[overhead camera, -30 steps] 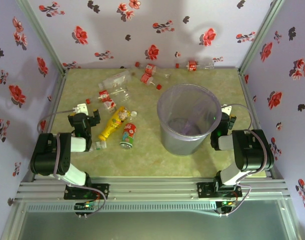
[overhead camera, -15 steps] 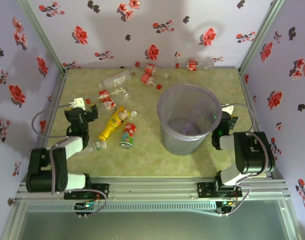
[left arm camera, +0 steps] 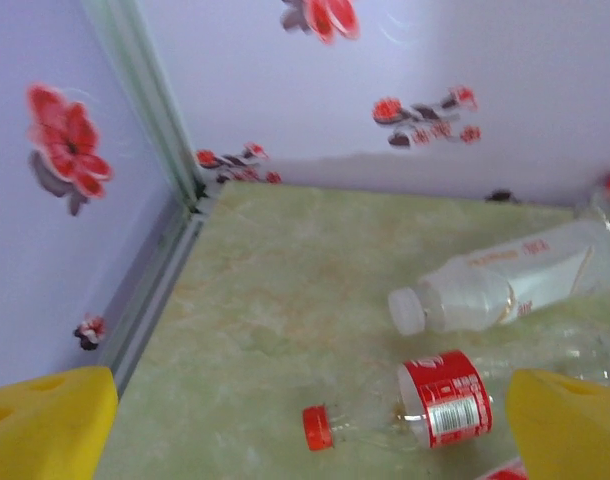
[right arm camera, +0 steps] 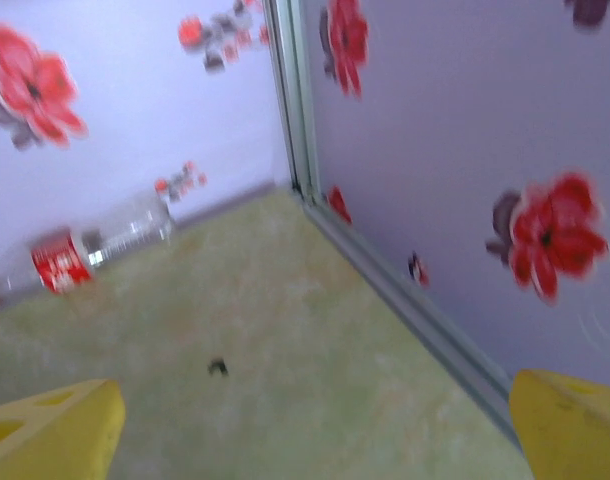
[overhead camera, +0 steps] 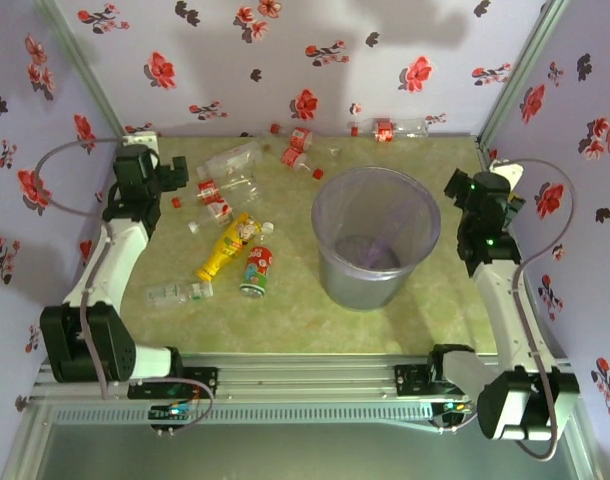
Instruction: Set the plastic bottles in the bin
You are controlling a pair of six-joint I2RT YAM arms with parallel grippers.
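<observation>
left gripper hanging wide open, empty | right gripper gaping too, holding nothing | plastic bottles lying across bench | bin looking empty, all left

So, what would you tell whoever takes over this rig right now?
Left end effector: open, empty, near the far-left clear bottles.
Right end effector: open, empty, right of the bin.
No bottle visible inside the bin.
On the table, left of the bin: yellow bottle, red-labelled bottle, clear bottle. More clear red-capped bottles lie toward the back wall.
Done: nothing binned.
Left: every bottle.
</observation>
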